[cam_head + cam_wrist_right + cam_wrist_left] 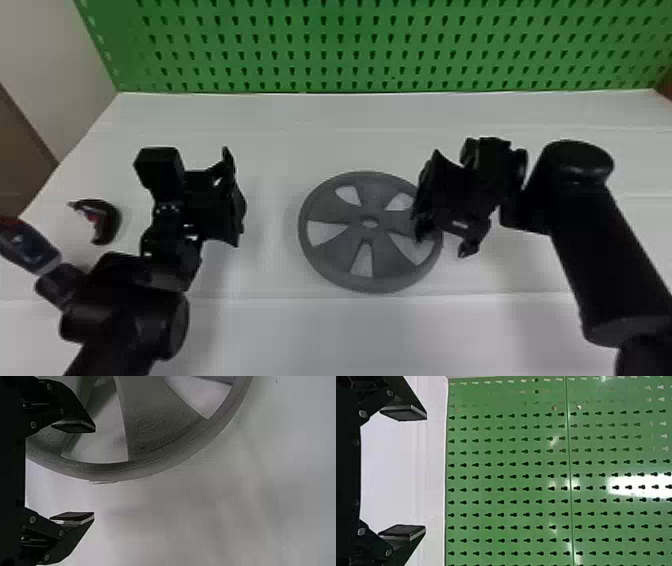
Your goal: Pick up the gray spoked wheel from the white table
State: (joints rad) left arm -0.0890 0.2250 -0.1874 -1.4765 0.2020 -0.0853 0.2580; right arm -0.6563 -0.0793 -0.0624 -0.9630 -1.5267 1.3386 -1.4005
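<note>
Head view. The gray spoked wheel (332, 212) lies flat on the white table (300, 125), its openings and central hole visible from above. The left pincer (232, 198) is to the left of the wheel, apart from it. The right pincer (444, 242) is at the wheel's right side, with one finger above the face of the wheel and the other beyond the rim. A dark curved object (114, 220) with a red part lies farther left of the wheel than the left pincer; a blue and red object (30, 250) is farther left again and slightly nearer the robot. A green perforated panel (350, 50) stands on the far side of the wheel, along the rear edge of the table.

Left wrist view. The left pincer (426, 472) is wide open and empty, its two flat pads facing one another across a broad gap.

Right wrist view. The right pincer (95, 472) is likewise wide open and grips nothing. One finger overlaps the wheel's inner part and the other is outside the wheel, so that the rim crosses the space between them; whether either finger touches the wheel cannot be determined.
</note>
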